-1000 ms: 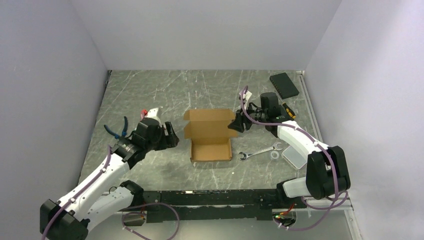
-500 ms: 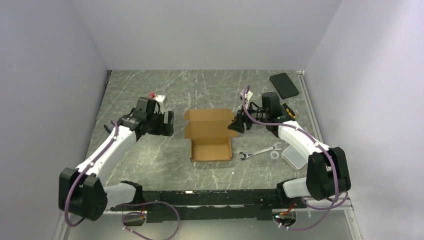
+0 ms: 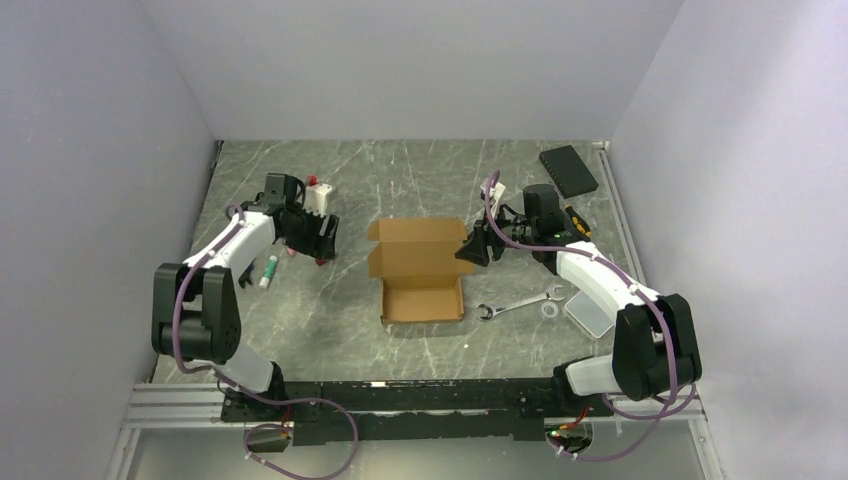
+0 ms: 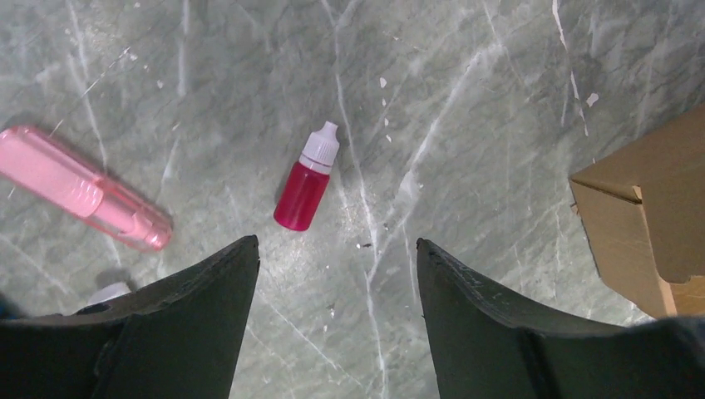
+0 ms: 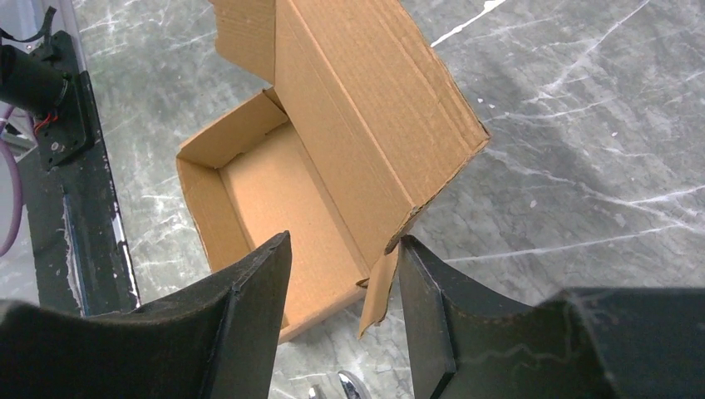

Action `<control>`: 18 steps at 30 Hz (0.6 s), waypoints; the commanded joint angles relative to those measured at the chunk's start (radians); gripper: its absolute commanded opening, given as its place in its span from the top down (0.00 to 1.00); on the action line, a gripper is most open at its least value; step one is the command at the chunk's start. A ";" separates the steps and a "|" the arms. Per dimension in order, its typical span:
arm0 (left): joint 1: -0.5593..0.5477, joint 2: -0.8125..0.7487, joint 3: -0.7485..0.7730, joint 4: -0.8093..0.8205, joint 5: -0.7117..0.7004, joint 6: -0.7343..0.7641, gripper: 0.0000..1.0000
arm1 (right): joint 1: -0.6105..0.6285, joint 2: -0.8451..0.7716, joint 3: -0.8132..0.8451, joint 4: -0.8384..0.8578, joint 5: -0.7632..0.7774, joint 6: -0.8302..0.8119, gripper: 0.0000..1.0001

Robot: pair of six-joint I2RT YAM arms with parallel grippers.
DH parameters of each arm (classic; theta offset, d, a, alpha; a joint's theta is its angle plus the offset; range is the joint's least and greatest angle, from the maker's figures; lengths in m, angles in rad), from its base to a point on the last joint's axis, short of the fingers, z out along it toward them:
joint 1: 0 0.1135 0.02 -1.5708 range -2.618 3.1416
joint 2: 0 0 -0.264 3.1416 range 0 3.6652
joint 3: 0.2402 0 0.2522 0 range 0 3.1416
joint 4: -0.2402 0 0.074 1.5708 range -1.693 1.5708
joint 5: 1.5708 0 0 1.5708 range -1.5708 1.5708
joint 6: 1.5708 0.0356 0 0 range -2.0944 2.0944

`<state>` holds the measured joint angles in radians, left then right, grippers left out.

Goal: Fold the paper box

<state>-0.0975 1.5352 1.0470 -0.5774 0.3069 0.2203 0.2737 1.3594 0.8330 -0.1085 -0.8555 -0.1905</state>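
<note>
Seen from above, the paper box (image 3: 415,272) sits mid-surface (image 3: 320,320) between the arms. Its tray walls stand up, but the lid lies open toward the far side, so folding it over and tucking it in appear left to do. The left claw (image 3: 320,238) hangs well apart from the box, and the right claw (image 3: 468,247) is at the lid's right edge. In the left wrist view, that claw's jaws are spread and empty above a red dropper bottle (image 4: 305,187) with no label showing. In the right wrist view, the jaws stand apart, straddling the lid's side flap (image 5: 378,291) without pinching it. The cardboard is unprinted, and no writing is readable anywhere.
</note>
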 commanded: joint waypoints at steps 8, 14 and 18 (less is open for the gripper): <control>-0.010 0.136 0.068 0.062 0.029 0.094 0.38 | 0.001 0.003 0.029 0.023 -0.036 -0.007 0.47; -0.042 0.215 0.094 0.055 -0.090 0.093 0.43 | 0.002 0.007 0.028 0.023 -0.036 -0.006 0.47; -0.051 0.235 0.094 0.063 -0.132 0.094 0.47 | 0.002 0.009 0.028 0.024 -0.036 -0.007 0.47</control>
<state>-0.1379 1.7596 1.1065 -0.5297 0.2356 0.2733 0.2737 1.3628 0.8330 -0.1085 -0.8658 -0.1905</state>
